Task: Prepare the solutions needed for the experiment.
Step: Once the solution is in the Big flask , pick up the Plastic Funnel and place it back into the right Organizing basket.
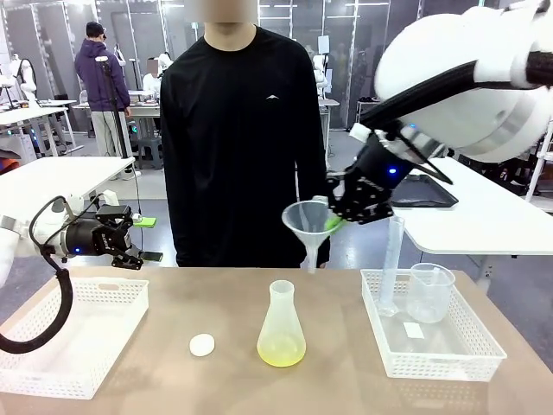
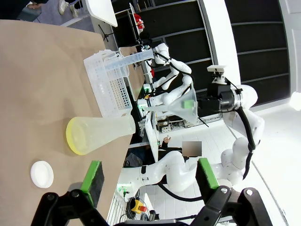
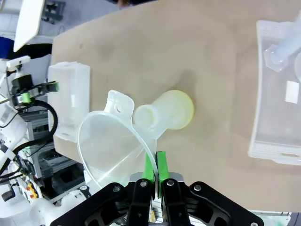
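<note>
Partway at best, judging by the solutions (image 1: 281,353) lying only as a shallow layer inside the flask (image 1: 282,316), with the right tool (image 1: 335,223) clenched on the funnel (image 1: 307,220) above the flask, unseated, and the left tool (image 2: 149,175) released, well left of the flask.

The right arm (image 1: 449,78) runs off the front view's top and right edges, the right basket (image 3: 268,136) and its graduated cylinder (image 3: 281,57) off the right wrist view's edge — the funnel (image 3: 108,146) rim vanishes inside the right gripper (image 3: 154,157) (pinched tight), and the basket's white slip (image 1: 414,329) is too small to read.
</note>
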`<state>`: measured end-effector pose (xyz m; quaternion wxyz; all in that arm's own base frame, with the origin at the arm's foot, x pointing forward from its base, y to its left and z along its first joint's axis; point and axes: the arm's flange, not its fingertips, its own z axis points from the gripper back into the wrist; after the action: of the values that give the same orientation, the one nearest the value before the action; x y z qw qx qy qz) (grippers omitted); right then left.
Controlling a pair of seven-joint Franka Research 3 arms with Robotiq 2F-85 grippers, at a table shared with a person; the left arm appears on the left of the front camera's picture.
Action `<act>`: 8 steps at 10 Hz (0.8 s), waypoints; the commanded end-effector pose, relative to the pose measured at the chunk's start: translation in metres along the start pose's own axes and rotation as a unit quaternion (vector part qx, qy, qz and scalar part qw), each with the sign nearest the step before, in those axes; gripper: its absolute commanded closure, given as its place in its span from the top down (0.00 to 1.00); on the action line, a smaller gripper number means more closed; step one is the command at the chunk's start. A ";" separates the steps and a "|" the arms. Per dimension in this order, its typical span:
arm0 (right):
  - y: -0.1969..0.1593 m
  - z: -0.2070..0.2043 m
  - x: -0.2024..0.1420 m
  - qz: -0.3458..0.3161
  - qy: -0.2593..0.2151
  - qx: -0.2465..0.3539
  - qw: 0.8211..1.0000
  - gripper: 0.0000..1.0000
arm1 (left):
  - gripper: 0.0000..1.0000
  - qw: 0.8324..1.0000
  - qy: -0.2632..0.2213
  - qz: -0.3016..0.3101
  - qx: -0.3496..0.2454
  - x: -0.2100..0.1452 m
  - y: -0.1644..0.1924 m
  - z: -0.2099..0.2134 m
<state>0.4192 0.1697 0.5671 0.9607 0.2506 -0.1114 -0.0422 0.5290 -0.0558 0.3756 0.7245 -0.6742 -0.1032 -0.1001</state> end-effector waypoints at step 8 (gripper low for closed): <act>-0.144 0.075 0.006 -0.109 -0.055 -0.016 0.992 0.01 | 1.00 1.000 0.003 -0.001 -0.006 0.000 -0.002 0.000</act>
<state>0.4075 0.0053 0.5638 0.9463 0.2452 -0.1482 -0.1495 0.5291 -0.0556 0.3756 0.7245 -0.6741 -0.1033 -0.0999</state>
